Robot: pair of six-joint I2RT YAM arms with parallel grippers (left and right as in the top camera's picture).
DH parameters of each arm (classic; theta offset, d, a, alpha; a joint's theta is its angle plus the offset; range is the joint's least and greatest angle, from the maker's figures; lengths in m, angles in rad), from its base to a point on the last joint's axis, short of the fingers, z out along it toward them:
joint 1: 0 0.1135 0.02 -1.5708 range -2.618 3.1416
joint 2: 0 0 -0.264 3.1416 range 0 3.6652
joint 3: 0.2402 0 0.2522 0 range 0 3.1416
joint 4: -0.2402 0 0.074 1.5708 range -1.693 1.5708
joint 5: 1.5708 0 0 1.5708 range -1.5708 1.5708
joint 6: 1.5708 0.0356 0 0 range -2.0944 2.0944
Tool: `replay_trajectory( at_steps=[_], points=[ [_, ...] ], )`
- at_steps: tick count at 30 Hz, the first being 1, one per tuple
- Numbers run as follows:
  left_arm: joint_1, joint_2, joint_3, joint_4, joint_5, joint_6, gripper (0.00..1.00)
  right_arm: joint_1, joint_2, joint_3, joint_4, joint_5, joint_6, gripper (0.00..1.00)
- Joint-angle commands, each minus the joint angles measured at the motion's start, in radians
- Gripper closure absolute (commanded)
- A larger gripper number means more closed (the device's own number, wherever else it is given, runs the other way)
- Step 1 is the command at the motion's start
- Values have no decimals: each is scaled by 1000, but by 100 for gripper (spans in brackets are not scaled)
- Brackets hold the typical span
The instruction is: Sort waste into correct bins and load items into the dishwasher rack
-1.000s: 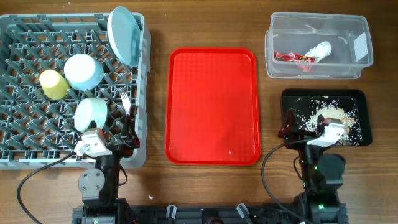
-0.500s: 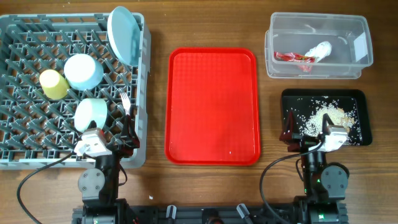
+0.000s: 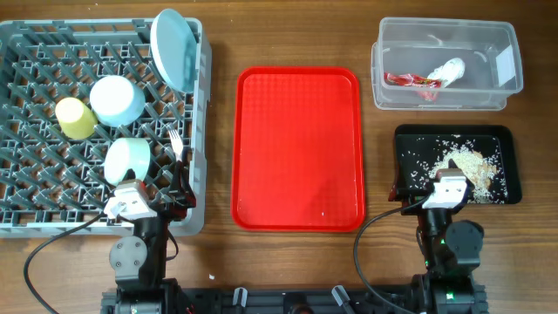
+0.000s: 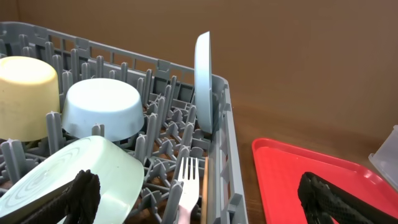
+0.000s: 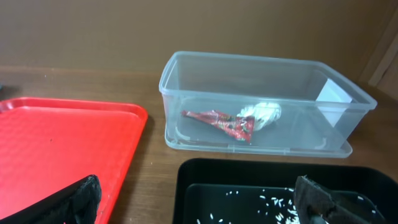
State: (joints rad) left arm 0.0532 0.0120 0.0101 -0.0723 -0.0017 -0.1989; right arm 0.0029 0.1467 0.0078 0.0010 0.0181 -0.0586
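The grey dishwasher rack [image 3: 17,35] on the left holds an upright pale-blue plate [image 3: 173,48], two pale-blue bowls [image 3: 117,99] [image 3: 128,160], a yellow cup [image 3: 76,118] and a white fork [image 3: 177,144]. My left gripper [image 3: 153,187] [image 4: 205,202] hangs open at the rack's near right corner, its fingers either side of the fork [image 4: 188,186], touching nothing. In the clear tub [image 3: 506,52] lie the red wrapper [image 3: 411,80] and white napkin [image 3: 449,71]. Rice [image 3: 471,163] is scattered in the black tray [image 3: 453,133]. My right gripper [image 3: 436,181] [image 5: 196,202] is open and empty over that tray's near left edge.
A flat red serving tray [image 3: 296,148] lies between the rack and the bins, with nothing on it. Bare wooden table shows around it. Cables trail from both grippers' wrists towards the table's front edge.
My right gripper has shifted slightly left and straightened over the black tray's near edge. The left arm and everything in the rack have stayed still.
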Motion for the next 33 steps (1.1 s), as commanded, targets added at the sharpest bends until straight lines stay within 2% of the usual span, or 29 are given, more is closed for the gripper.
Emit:
replay_trajectory(
  at_steps=[1,6,28,33],
  points=[
    [-4,-9,-5,-3,12,12,0,-4,-40,-3,4,-19,-21,0],
    [-4,-9,-5,-3,12,12,0,-5,-147,-3,7,-19,-21,0],
    [-4,-9,-5,-3,12,12,0,-5,-144,-3,5,-19,-29,0],
    [-4,-9,-5,-3,12,12,0,-5,-144,-3,3,-19,-73,0]
  ],
)
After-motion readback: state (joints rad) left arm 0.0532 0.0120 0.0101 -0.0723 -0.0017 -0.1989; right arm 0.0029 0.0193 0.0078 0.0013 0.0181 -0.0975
